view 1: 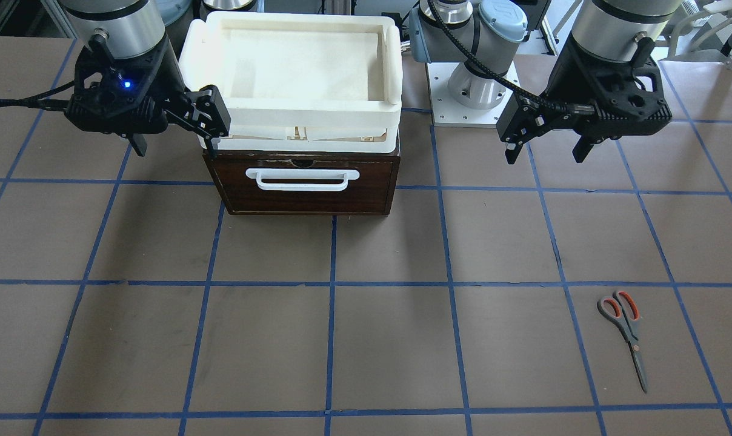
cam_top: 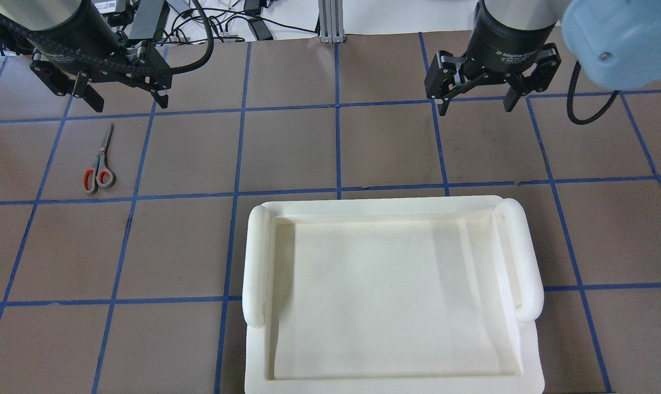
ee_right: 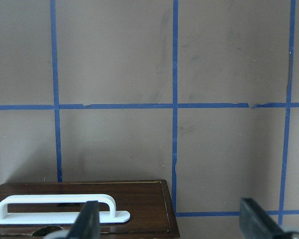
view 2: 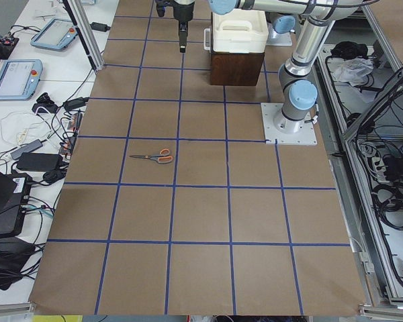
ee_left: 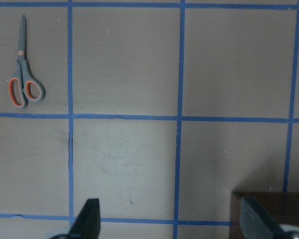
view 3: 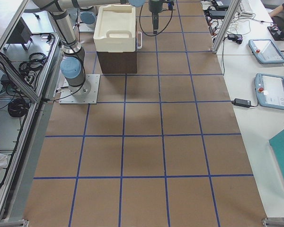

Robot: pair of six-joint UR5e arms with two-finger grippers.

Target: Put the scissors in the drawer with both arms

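Both claws hang spread and empty above the tabletop [view 1: 366, 339]: the left claw [view 1: 546, 151] on the scissors' side, the right claw [view 1: 176, 145] beside the cream tray [view 1: 293, 109] that sits on the shut drawer [view 1: 302, 197].

The scissors [view 1: 626, 333] lie flat and closed inside one taped square, well apart from the drawer. Their long axis runs roughly front to back, slightly slanted, with the blades pointing away from the robot and the loops toward it.

Neither step looks begun. The left claw should probably descend over the neck near the pivot and close across the narrow width. The right would do best pulling the white handle [view 1: 302, 179] straight out.
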